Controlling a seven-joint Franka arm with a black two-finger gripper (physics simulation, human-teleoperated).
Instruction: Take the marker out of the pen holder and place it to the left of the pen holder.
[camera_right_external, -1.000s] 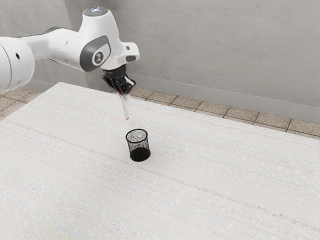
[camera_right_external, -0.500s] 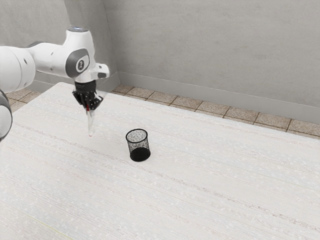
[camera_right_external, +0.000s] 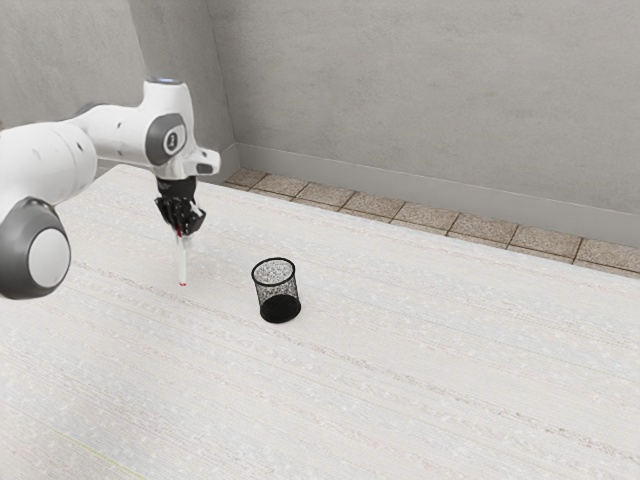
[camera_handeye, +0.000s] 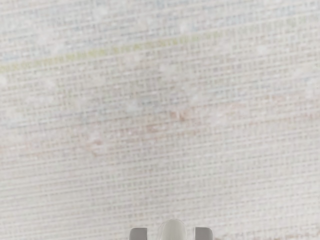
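Note:
My gripper (camera_right_external: 181, 232) points down over the table in the exterior view, to that view's left of the pen holder, shut on the marker. The slim whitish marker (camera_right_external: 183, 262) hangs nearly upright below it, a red bit at its lower end; whether that end touches the table I cannot tell. Black mesh makes up the pen holder (camera_right_external: 278, 292), which stands upright and apart from the marker. In the wrist view, the marker's pale rounded end (camera_handeye: 173, 231) is between the grey fingertips of my gripper (camera_handeye: 171, 234).
A pale, faintly striped cloth-like surface covers the table (camera_right_external: 400, 350). Beyond its far edge lie a tiled floor (camera_right_external: 455, 220) and a grey wall (camera_right_external: 420, 90). The arm reaches in from the exterior view's left.
From over the area behind the holder, my hand has swung to the exterior view's left with the marker, then come lower and slightly back right. The pen holder has stayed put.

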